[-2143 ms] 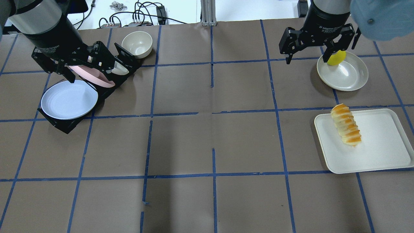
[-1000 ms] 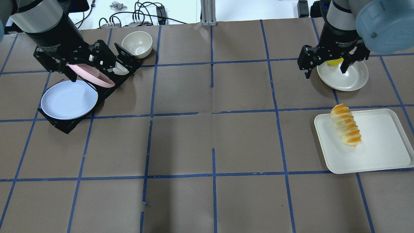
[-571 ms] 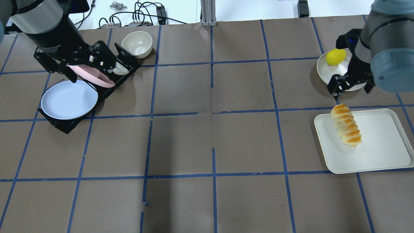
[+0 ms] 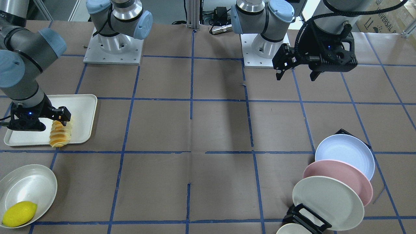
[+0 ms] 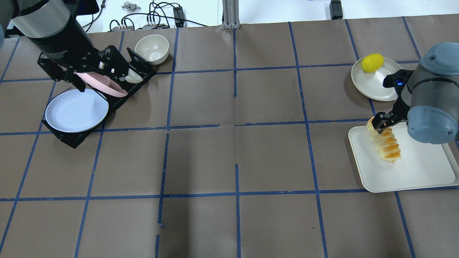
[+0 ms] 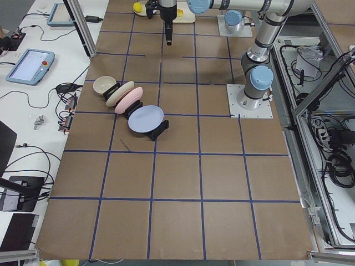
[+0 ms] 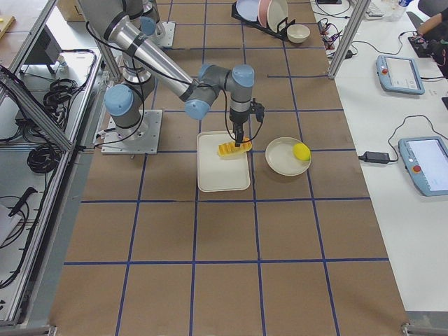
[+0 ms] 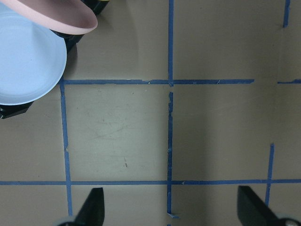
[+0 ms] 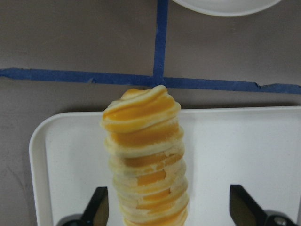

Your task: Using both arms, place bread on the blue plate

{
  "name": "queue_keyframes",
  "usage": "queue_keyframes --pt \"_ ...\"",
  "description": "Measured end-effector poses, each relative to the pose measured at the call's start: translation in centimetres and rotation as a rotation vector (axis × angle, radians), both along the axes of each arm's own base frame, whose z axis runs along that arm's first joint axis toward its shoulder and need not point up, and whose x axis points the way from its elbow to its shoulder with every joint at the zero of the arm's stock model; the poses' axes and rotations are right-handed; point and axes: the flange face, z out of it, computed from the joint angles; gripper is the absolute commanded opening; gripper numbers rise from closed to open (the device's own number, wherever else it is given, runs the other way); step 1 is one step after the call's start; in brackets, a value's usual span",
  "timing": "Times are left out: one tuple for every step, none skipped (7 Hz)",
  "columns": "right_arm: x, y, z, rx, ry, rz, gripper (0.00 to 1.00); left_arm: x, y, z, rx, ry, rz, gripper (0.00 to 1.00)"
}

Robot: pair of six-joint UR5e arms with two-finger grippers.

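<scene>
My right end effector (image 7: 241, 138) points down over the ridged golden-orange bread loaf (image 7: 228, 149), at its end nearest the cream round plate (image 7: 280, 162); the loaf lies on a white rectangular tray (image 7: 222, 176).

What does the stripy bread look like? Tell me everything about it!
The bread is a short, ridged loaf, golden orange with pale yellow stripes across it, and it looks whole. It lies flat on the white tray, close to one short edge. The right gripper hangs over one end of it, open, with a finger on each side and not gripping it yet.
</scene>
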Motion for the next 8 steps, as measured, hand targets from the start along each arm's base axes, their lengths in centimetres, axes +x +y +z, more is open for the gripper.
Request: queue_keyframes --pt "-0.1 -0.3 -1.4 -0.003 -0.024 0.009 0.90 0.0 0.0 0.0 0.000 0.000 0.000 1.00" --pt "0.0 -0.5 -2.1 -0.005 -0.041 0.017 0.90 0.0 0.0 0.0 0.000 0.000 0.000 1.00" --pt "0.0 -0.6 -2.5 -0.004 -0.049 0.021 0.89 0.0 0.0 0.0 0.000 0.000 0.000 1.00" --pt "0.0 -0.7 -3.0 -0.003 -0.052 0.025 0.89 0.0 0.0 0.0 0.001 0.001 0.000 1.00" --pt "-0.2 -1.0 -3.9 -0.002 -0.054 0.031 0.88 0.0 0.0 0.0 0.001 0.001 0.000 1.00" --pt "-0.4 -1.1 -4.5 0.000 -0.055 0.035 0.58 0.0 0.0 -0.1 0.001 0.001 0.000 1.00" --pt "-0.6 -1.2 -4.9 -0.001 -0.059 0.037 0.05 0.0 0.1 -0.1 0.002 0.001 0.000 1.00" --pt "-0.6 -1.2 -4.9 -0.004 -0.064 0.038 0.03 0.1 0.1 0.0 0.000 -0.003 -0.001 1.00"
